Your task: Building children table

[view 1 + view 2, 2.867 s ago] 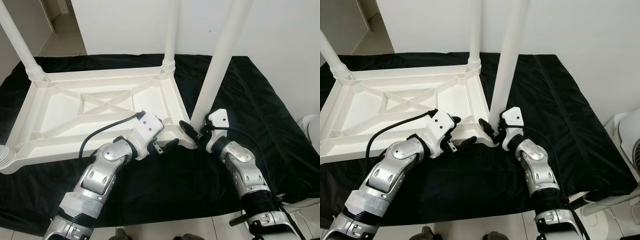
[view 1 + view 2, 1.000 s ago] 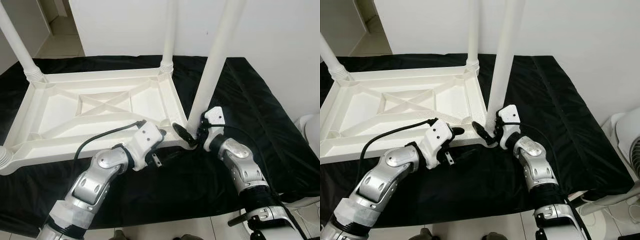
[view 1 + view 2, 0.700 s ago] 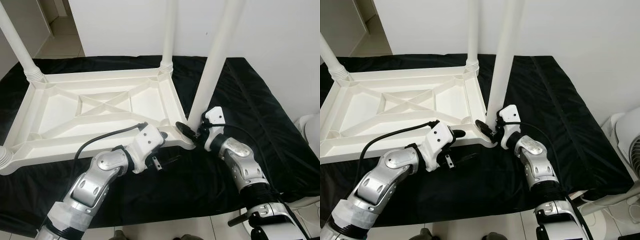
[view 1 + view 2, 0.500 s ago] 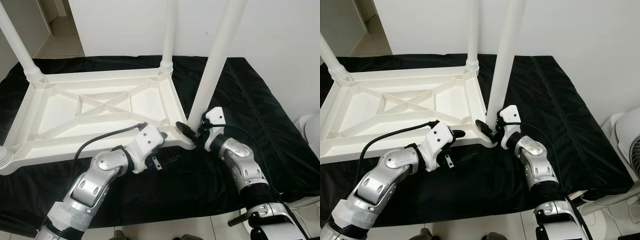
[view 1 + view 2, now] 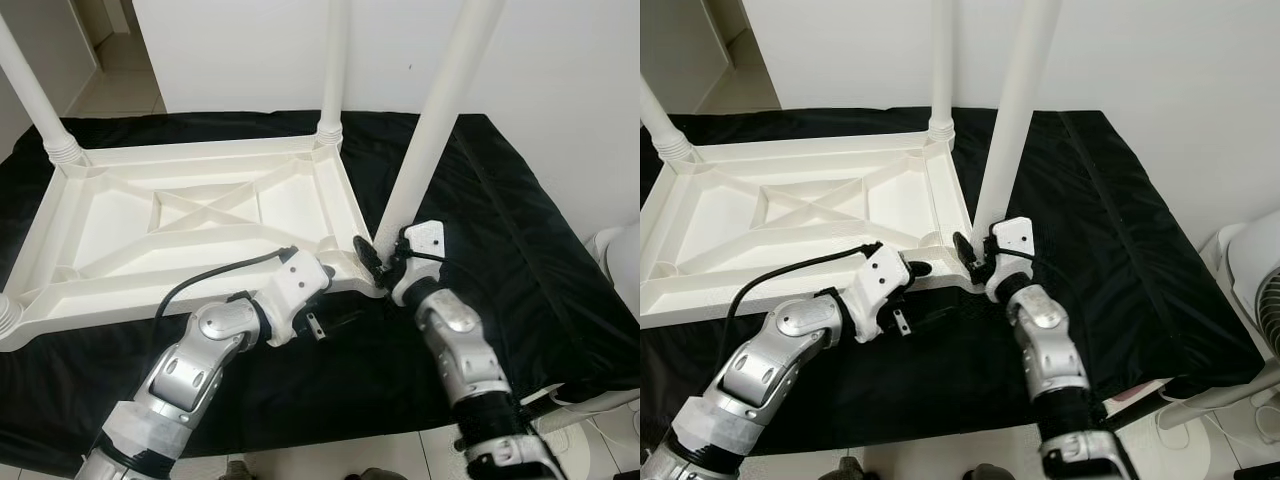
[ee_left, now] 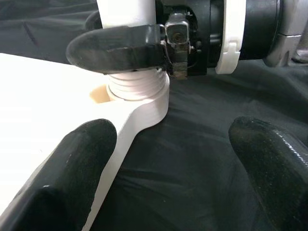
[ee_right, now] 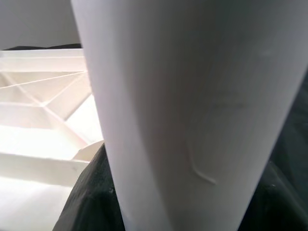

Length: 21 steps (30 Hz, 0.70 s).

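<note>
The right gripper (image 5: 380,262) is closed around the base of a white table leg (image 5: 432,126), one black finger (image 6: 118,48) wrapped across the front of the tube just above its ribbed collar (image 6: 138,88). The leg is a smooth, round plastic tube; its long axis runs nearly upright, leaning a little to the robot's right as it rises out of the top of the picture. Its foot sits in the near right corner socket of the white tabletop (image 5: 190,225).

The left gripper (image 5: 340,305) lies low beside that same corner, its two fingers (image 6: 72,185) spread wide and holding nothing, one at the tabletop's edge and the other over the cloth.

The tabletop is upside down, a moulded plastic rectangle with raised ribs and a crossed brace in the middle. Three more white legs stand up from its other corners, the far right one (image 5: 333,70) upright. All of it rests on a glossy black cloth (image 5: 520,240) spread over the surface.
</note>
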### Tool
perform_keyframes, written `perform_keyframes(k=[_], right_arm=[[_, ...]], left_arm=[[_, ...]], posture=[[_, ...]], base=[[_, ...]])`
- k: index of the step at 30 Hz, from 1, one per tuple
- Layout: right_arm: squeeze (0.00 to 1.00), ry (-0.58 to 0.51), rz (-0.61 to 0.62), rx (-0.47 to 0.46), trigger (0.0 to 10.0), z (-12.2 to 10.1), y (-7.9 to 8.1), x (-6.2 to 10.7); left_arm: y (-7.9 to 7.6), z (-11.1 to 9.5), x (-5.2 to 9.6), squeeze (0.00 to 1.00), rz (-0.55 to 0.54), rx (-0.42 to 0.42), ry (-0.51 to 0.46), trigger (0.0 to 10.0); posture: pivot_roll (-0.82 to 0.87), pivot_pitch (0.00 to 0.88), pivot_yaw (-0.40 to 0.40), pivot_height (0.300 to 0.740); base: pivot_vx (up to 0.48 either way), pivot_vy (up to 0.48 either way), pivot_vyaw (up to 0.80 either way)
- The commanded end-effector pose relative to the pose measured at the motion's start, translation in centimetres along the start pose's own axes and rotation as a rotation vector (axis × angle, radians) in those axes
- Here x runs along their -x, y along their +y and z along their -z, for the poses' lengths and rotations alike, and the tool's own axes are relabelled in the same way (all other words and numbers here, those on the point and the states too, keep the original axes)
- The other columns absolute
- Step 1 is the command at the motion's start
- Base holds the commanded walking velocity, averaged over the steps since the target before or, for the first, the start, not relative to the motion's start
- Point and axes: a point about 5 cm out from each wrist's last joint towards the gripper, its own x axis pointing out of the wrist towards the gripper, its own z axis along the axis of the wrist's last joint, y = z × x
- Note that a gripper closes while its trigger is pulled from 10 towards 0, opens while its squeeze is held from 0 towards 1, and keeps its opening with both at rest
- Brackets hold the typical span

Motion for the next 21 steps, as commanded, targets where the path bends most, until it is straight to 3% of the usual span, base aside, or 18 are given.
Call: perform_keyframes(k=[1,6,8,14,15,16,17,21], right_arm=[[0.0,0.032,0.104,-0.049,10.0,0.6,-0.5,0.3],[0.0,0.038,0.237,-0.065,10.0,0.4,0.9,0.2],[0.0,0.016,0.214,-0.07,10.0,-0.1,1.8,0.0],[0.0,0.001,0.188,-0.059,10.0,-0.4,2.0,0.0],[0.35,0.002,0.188,-0.054,10.0,-0.5,1.9,0.1],[0.35,0.002,0.188,-0.054,10.0,-0.5,1.9,0.1],[1.0,-0.003,0.166,-0.064,10.0,-0.5,1.8,0.3],[1.0,-0.023,0.114,-0.05,10.0,-0.7,1.5,0.5]], left_arm=[[0.6,0.1,0.1,0.0,-0.075,-0.002,0.007,10.0],[0.7,0.0,0.1,0.0,-0.079,-0.01,0.004,10.0],[0.7,0.0,0.0,0.0,-0.08,-0.01,0.002,10.0],[0.8,-0.1,0.0,0.0,-0.078,-0.011,0.001,10.0],[0.8,-0.1,-0.1,0.0,-0.076,-0.012,0.0,10.0],[0.8,-0.1,-0.1,0.0,-0.076,-0.012,0.0,10.0],[0.8,0.0,-0.1,0.0,-0.077,-0.014,0.0,10.0],[0.8,0.0,-0.2,0.0,-0.077,-0.014,0.0,10.0]], posture=[[-0.06,0.051,0.015,0.74],[-0.07,0.051,0.014,0.74],[-0.07,0.051,0.014,0.74],[-0.07,0.051,0.019,0.74],[-0.07,0.05,0.019,0.74],[-0.07,0.05,0.019,0.74],[-0.07,0.048,0.015,0.74],[-0.07,0.041,0.009,0.74]], base=[[0.0,0.0,0.0],[0.0,0.0,0.0],[0.0,0.0,0.0],[0.0,0.0,0.0],[0.0,0.0,0.0],[0.0,0.0,0.0],[0.0,0.0,0.0],[0.0,0.0,0.0]])
